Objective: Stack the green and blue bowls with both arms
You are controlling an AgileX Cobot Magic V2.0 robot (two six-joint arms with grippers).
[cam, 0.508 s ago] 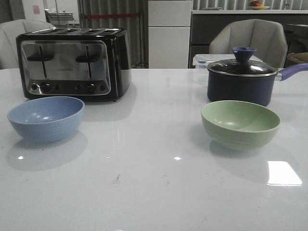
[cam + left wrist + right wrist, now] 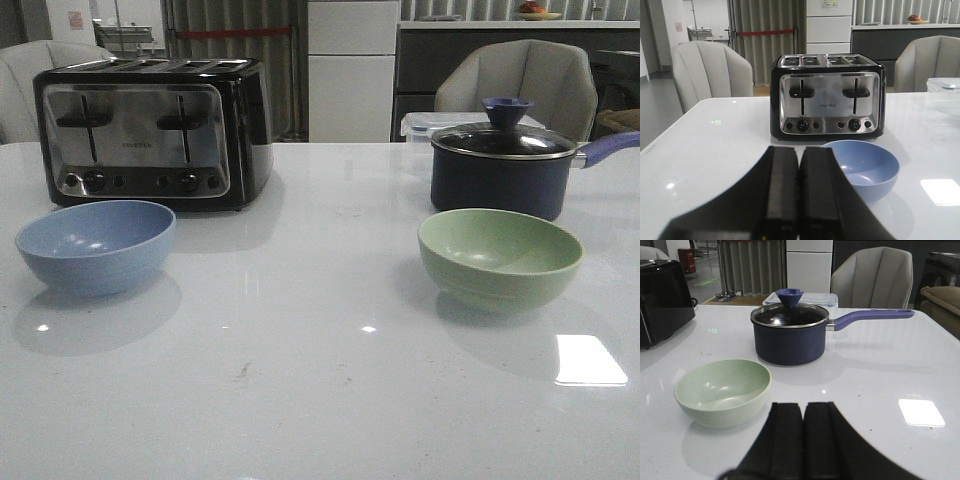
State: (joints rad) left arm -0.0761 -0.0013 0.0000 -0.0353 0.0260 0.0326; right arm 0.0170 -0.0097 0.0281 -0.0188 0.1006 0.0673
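Note:
The dusty blue bowl (image 2: 96, 246) sits upright on the left of the white table, in front of the toaster. It also shows in the left wrist view (image 2: 863, 167), just beyond my left gripper (image 2: 799, 152), which is shut and empty. The pale green bowl (image 2: 499, 256) sits upright on the right, in front of the saucepan. It shows in the right wrist view (image 2: 723, 390), beside and a little ahead of my right gripper (image 2: 803, 407), which is shut and empty. Neither arm shows in the front view.
A black and chrome toaster (image 2: 150, 132) stands behind the blue bowl. A dark navy lidded saucepan (image 2: 510, 165) with a purple handle stands behind the green bowl, a clear lidded box (image 2: 424, 124) behind it. Chairs stand beyond the table's far edge.

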